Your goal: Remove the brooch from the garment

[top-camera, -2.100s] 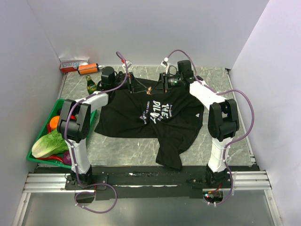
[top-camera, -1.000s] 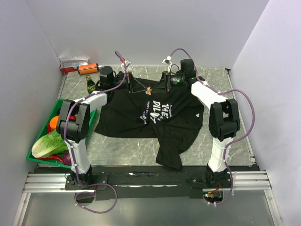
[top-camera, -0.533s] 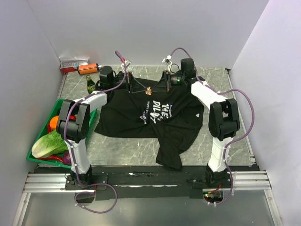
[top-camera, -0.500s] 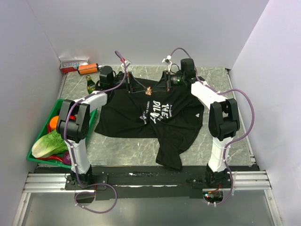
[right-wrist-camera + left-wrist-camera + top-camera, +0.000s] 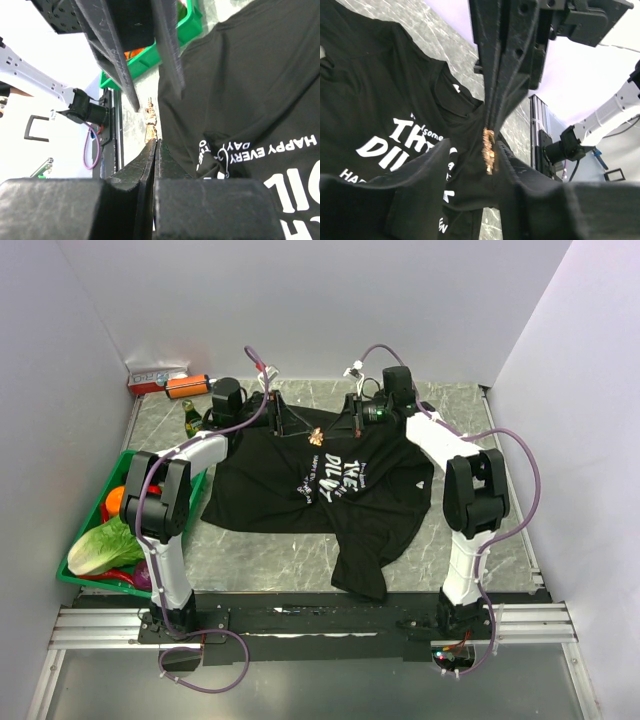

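Observation:
The garment [image 5: 330,490], a black T-shirt with white lettering, lies spread on the marble table. A small gold brooch [image 5: 318,436] is in the air above it, between the two grippers. My right gripper [image 5: 328,430] reaches in from the right. Its fingers are pressed together on the brooch [image 5: 150,121] at the very tips [image 5: 154,142]. My left gripper [image 5: 303,432] faces it from the left with its fingers apart. Only the brooch [image 5: 488,150] is between them. The brooch is no longer pinned to the fabric.
A green bin [image 5: 120,462] with a lettuce and an orange stands at the left edge. A green bottle [image 5: 192,420], an orange can [image 5: 187,385] and a red-and-white box [image 5: 155,376] lie at the back left. Walls close in on three sides.
My right gripper has shut on the brooch. My left gripper, shut a second ago, has opened. Neither arm has shifted much.

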Controlling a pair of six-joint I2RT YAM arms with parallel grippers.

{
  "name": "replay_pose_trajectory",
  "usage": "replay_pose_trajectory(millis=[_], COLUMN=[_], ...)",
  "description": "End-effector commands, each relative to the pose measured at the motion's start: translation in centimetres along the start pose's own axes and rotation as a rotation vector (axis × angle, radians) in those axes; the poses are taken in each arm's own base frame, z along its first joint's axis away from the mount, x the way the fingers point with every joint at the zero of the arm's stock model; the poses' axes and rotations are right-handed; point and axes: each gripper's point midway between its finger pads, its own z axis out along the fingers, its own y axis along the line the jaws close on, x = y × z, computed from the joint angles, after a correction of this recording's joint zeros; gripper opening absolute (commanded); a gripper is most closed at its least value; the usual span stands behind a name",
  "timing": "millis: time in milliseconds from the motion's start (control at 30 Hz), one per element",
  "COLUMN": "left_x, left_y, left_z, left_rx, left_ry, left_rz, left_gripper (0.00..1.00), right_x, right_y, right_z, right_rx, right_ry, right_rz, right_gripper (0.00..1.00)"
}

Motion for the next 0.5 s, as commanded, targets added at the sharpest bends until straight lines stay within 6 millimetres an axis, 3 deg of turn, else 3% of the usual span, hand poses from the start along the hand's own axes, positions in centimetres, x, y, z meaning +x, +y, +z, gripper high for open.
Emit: replay_pose_trajectory(millis=[0,133,267,467], left_x=[-4.1,-5.5,-6.0,-4.9], left_y=[-2.0,-1.8,-2.0,-3.5], left_z=[-0.4,-1.6,-2.3,-2.5], left_rx=[-0.007,-0.034,-0.034,0.017], left_ry=[-0.055,-0.077,-0.077,-0.063], left_rz=[0.143,0.162,0.18,0.184], left_gripper=[0.49,0.62,0.61,0.6], right_x=[-3.0,-2.5,-2.0,-2.0], right_y=[3.6,3.4,3.3,4.8], right_z=[-2.2,-3.7,-5.4,-6.2], right_rx=[0.024,0.072,0.105,0.116], right_ry=[-0.038,-0.042,-0.056,-0.068], right_rz=[-0.138,-0.14,-0.141,-0.18], right_gripper=[0.0,0.0,0.0,0.0])
